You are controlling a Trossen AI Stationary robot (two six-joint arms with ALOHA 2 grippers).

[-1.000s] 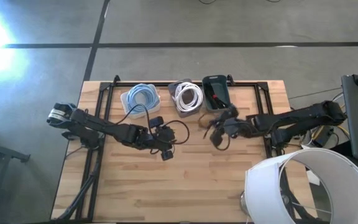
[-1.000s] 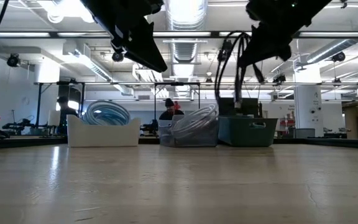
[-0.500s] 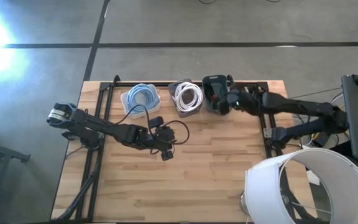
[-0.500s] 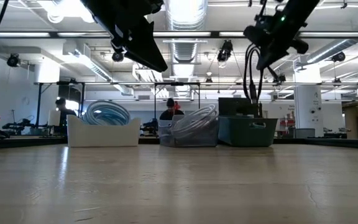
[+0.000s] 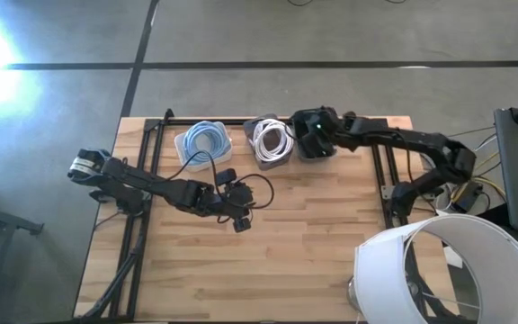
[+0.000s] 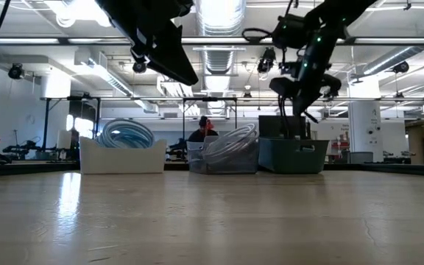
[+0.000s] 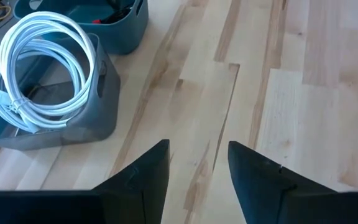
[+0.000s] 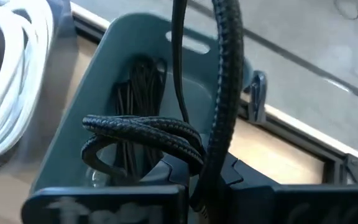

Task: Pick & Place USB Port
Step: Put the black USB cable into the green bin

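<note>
A black braided cable [image 8: 225,74] is in my right gripper [image 5: 318,135], which hovers above the dark teal bin [image 5: 306,155] at the table's far edge. In the low view the cable [image 6: 297,121] hangs down from the right gripper [image 6: 300,82] into the teal bin [image 6: 293,155]. More black cable [image 8: 138,93] lies inside the bin [image 8: 123,56]. My left gripper [image 5: 241,214] is open above the table's middle and holds nothing; in its wrist view the fingers [image 7: 145,177] stand apart over bare wood. My right gripper is shut on the black braided cable, pinched between its two fingers [image 8: 104,202] where several strands bunch together [image 8: 201,168]. It comes from above, slanting toward the far edge. The cable is lifted, with loops [image 8: 142,130] drooping and one end hanging down into the teal bin.
A white bin with a coiled blue cable [image 5: 203,142] and a grey bin with a coiled white cable [image 5: 273,139] stand left of the teal bin along the far edge. Bare wood [image 5: 313,243] fills the near half. A white lampshade [image 5: 439,270] overlaps the near right corner.
My right gripper has travelled from the table's middle toward the far edge, carrying the black cable, and now stands over the teal bin. The cable, which hung free over the table, now dangles into the bin. The left arm has kept still.
</note>
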